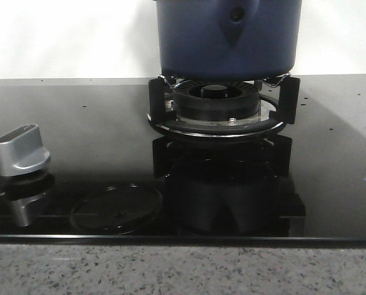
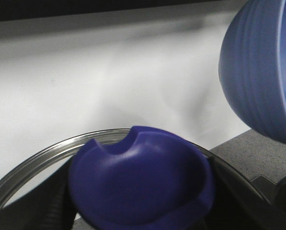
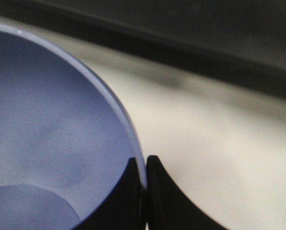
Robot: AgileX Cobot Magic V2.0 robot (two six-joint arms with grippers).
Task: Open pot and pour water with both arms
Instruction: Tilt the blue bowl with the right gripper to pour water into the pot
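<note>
The pot (image 1: 227,38) sits on the burner grate (image 1: 220,107) of the black glass stove (image 1: 97,141). The right gripper (image 3: 144,191) pinches the light blue bowl (image 3: 52,143) rim. The left jaws clamp the lid's blue knob (image 2: 140,184).

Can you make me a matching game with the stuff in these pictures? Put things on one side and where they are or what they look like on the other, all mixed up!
Things:
1. pot
2. stove knob
3. lid knob
4. bowl

Clues:
A. silver, at the left of the black cooktop
B. light blue, its rim pinched by the right gripper
C. dark navy, sitting on the burner
D. round and deep blue, on the glass lid, in the left gripper

Pairs: 1-C, 2-A, 3-D, 4-B
</note>
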